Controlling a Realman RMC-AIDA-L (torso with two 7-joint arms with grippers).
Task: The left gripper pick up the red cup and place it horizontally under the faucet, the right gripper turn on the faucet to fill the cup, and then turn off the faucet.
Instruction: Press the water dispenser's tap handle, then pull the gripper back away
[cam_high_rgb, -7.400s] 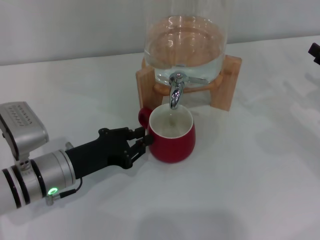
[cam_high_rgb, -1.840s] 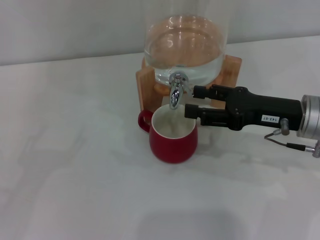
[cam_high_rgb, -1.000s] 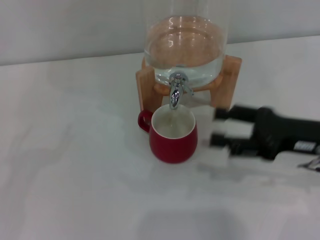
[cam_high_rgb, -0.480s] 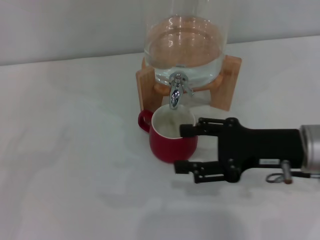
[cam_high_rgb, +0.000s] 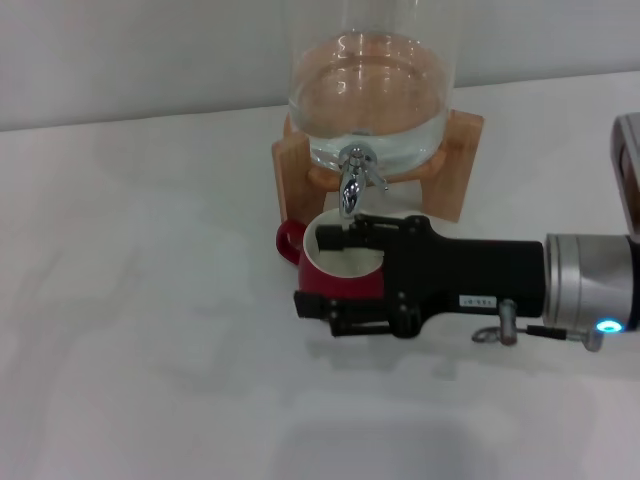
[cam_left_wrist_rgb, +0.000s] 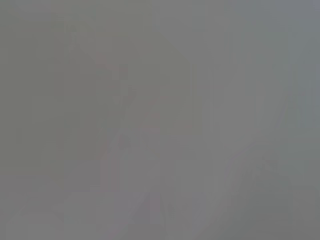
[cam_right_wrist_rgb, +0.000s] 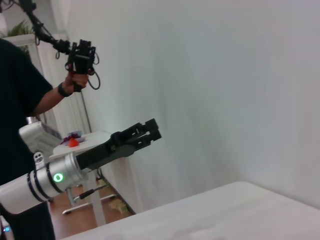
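Note:
The red cup (cam_high_rgb: 328, 285) stands upright on the white table, right under the faucet (cam_high_rgb: 349, 192), with its handle toward my left. My right gripper (cam_high_rgb: 318, 266) reaches in from the right and is open. One finger lies by the cup's far rim and the other by its near side. Whether the fingers touch the cup I cannot tell. The cup's cream inside shows between them. My left gripper (cam_right_wrist_rgb: 149, 131) is out of the head view. In the right wrist view it hangs raised in the air, away from the table. The left wrist view is a plain grey blur.
The glass dispenser (cam_high_rgb: 370, 90), with water in it, sits on a wooden stand (cam_high_rgb: 456, 172) at the back of the white table (cam_high_rgb: 150, 300). A person (cam_right_wrist_rgb: 20, 100) in black holds a hand device off to the side, beside a small side table (cam_right_wrist_rgb: 82, 140).
My left gripper let go of the cup's handle and left the head view. My right gripper came off the faucet lever, swung toward me and left, and now straddles the cup. The cup has not moved.

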